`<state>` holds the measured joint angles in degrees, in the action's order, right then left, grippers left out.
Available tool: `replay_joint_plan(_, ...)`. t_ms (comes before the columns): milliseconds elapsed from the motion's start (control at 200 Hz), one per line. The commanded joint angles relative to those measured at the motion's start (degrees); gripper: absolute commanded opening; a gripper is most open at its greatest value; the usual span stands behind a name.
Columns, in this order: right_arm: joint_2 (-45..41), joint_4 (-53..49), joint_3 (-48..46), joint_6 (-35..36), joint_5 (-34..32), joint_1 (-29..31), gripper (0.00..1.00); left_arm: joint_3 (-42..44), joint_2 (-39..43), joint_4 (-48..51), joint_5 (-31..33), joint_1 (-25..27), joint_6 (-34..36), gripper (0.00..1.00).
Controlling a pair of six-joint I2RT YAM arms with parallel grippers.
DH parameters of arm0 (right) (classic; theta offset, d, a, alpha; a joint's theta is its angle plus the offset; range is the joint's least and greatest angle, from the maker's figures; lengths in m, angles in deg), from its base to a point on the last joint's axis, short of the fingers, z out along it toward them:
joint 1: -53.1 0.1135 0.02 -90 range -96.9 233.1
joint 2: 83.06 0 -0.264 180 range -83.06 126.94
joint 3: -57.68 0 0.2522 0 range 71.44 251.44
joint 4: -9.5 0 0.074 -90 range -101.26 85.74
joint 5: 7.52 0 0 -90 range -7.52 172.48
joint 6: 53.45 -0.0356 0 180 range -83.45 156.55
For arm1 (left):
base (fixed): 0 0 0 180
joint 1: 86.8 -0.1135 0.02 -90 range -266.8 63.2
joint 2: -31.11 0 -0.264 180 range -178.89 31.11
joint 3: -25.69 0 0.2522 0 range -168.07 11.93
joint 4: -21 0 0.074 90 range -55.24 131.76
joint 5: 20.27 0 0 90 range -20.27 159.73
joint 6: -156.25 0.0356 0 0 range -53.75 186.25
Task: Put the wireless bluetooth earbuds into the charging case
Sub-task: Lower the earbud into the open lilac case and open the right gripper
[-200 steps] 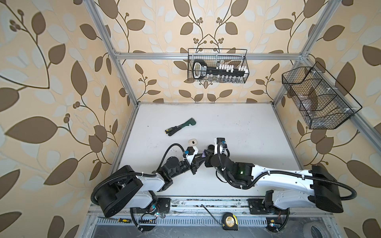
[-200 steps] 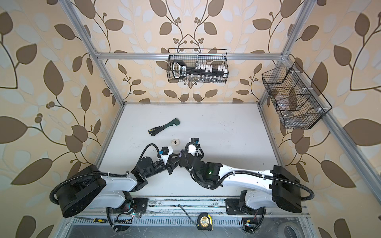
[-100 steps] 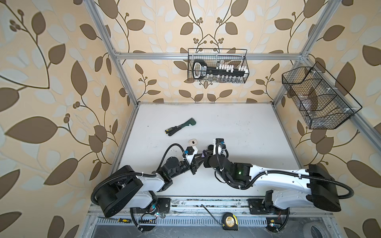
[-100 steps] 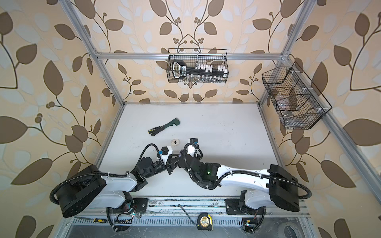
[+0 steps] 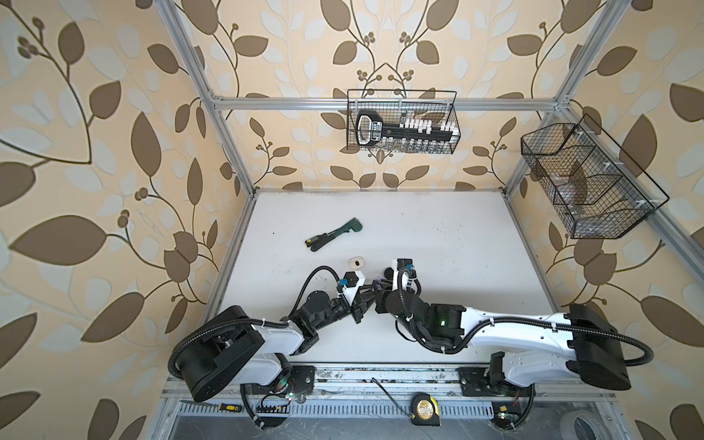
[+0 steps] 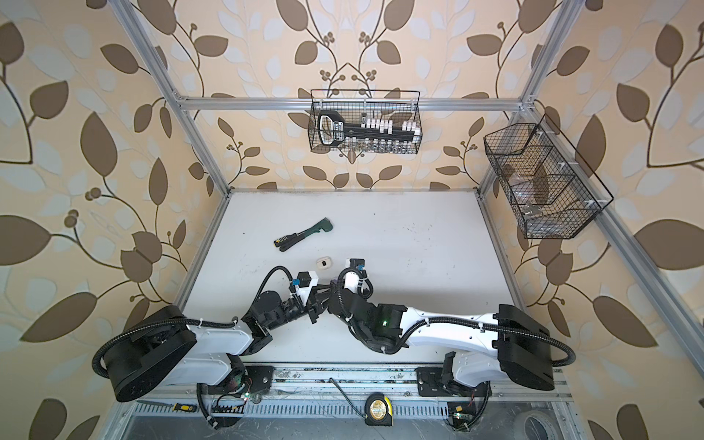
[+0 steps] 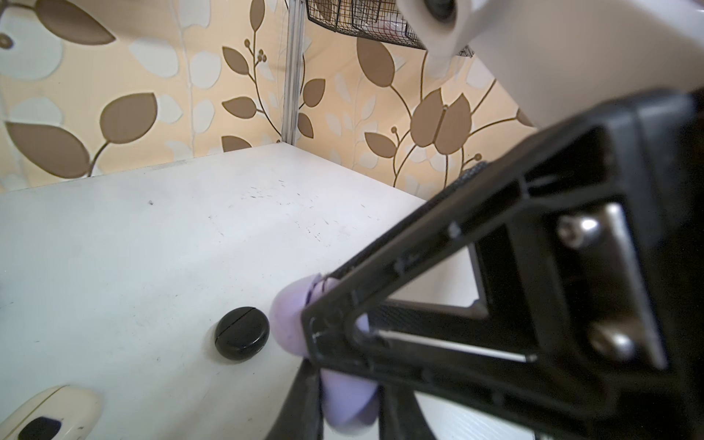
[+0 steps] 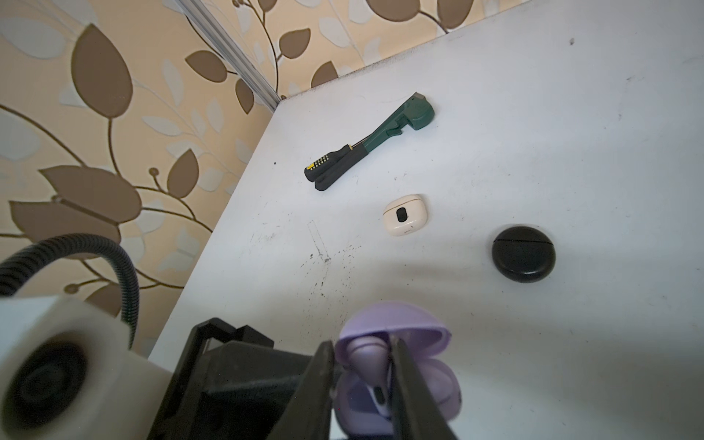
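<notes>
In both top views the left arm [image 5: 282,335] and the right arm [image 5: 514,327] are meeting nose to nose at the lower middle of the white desk [image 5: 438,236]. Just above them a closed, rounded cream plastic charging case [image 5: 357,263] is lying. No loose earbud is showing on the desk (one would be tiny at this range). A green-headed, black-handled tool [image 5: 334,234] is lying further up, well apart.

In the left wrist view the left claw [image 7: 348,396] is clamping the open lilac plastic clamshell case [image 7: 289,320] at the lower middle. A closed round black case [image 7: 242,337] is sitting just beside it.

In the right wrist view the right claw [image 8: 361,344] is standing narrow around a lilac short-stemmed earbud [image 8: 365,362] at the lower middle. The bud's stem is pointing down into the base under the raised lid. Whether the jaws are pinching the bud or standing just clear of it I cannot tell. By my judgement the job is nearing its end: this bud is wanting seating and the lid closing. What the shut cases and the neighbouring socket are holding is hidden.
</notes>
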<state>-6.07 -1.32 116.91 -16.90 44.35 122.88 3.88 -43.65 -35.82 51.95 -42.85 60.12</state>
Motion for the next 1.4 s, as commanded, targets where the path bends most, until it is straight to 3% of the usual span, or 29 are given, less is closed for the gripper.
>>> replay_joint_plan(0, -0.33, -0.57, -0.70, 0.64, 2.03, 0.71, 0.32, 0.11, 0.32, -6.93, -1.56, 0.53, 0.42, 0.00)
replay_joint_plan(280, -4.14, -2.21, -1.02, 2.60, 1.19, 0.89, 0.46, 0.13, 0.32, -7.27, -2.25, 0.53, 0.68, 0.00)
replay_joint_plan(575, -10.02, -7.03, -0.47, 4.99, -1.06, 0.90, 0.50, 0.41, 0.14, -9.06, -4.50, 0.53, 1.30, 0.00)
replay_joint_plan(985, -16.58, -14.79, -1.12, 8.29, -1.02, -0.28, 0.42, 0.34, 0.75, -11.04, -11.05, 0.53, 2.80, 0.00)
replay_joint_plan(1395, -13.59, -14.64, -1.47, 9.24, 4.02, -1.86, 0.34, 0.41, 1.62, -11.04, -12.63, 0.53, 3.32, 0.00)
